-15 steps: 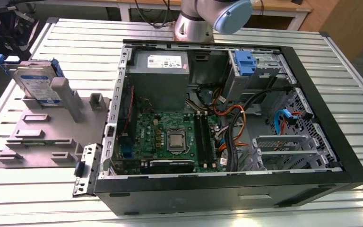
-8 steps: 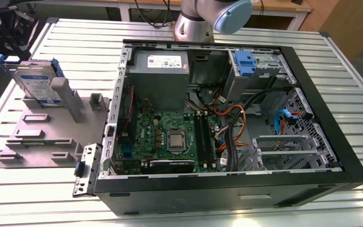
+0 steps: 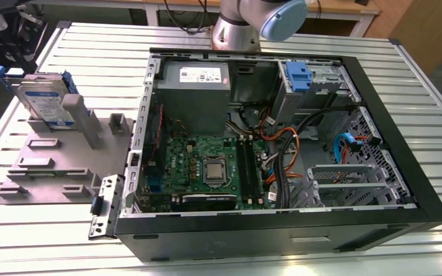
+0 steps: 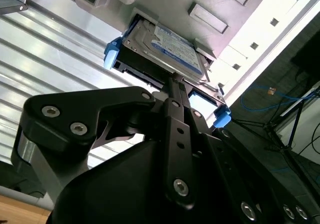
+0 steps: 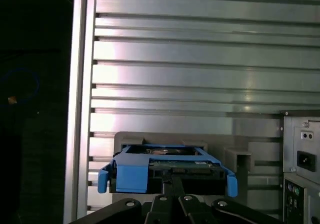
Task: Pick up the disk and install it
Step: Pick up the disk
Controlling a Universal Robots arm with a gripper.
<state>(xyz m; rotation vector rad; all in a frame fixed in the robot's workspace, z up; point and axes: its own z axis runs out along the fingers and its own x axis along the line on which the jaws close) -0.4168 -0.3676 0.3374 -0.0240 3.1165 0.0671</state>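
An open computer case is shown lying on its side on a ribbed metal table. The disk is outside the case, near its wall on the exterior view's left. It is stood on edge in a slot of a grey holder, with its labelled face turned outward and blue rails clipped along its sides. In the exterior view nothing is seen touching it. In the first wrist view the gripper is aimed at the disk's exposed edge, which is seen end-on behind the fingertips. The two fingers are drawn together at the tips and nothing is held between them. In the second wrist view the same closed tips are lined up with that edge, and whether they touch it cannot be told. The disk is judged to be stiff and dense for its size, so a firm hold would be needed. Its bare metal faces are probably smooth and could slip under a light pinch. It is also likely to be sensitive to knocks, and the connector edge is best left alone. The plastic rails look thin and may flex, so the soundest hold is judged to be across the two flat faces at the exposed edge, clear of the holder's walls.
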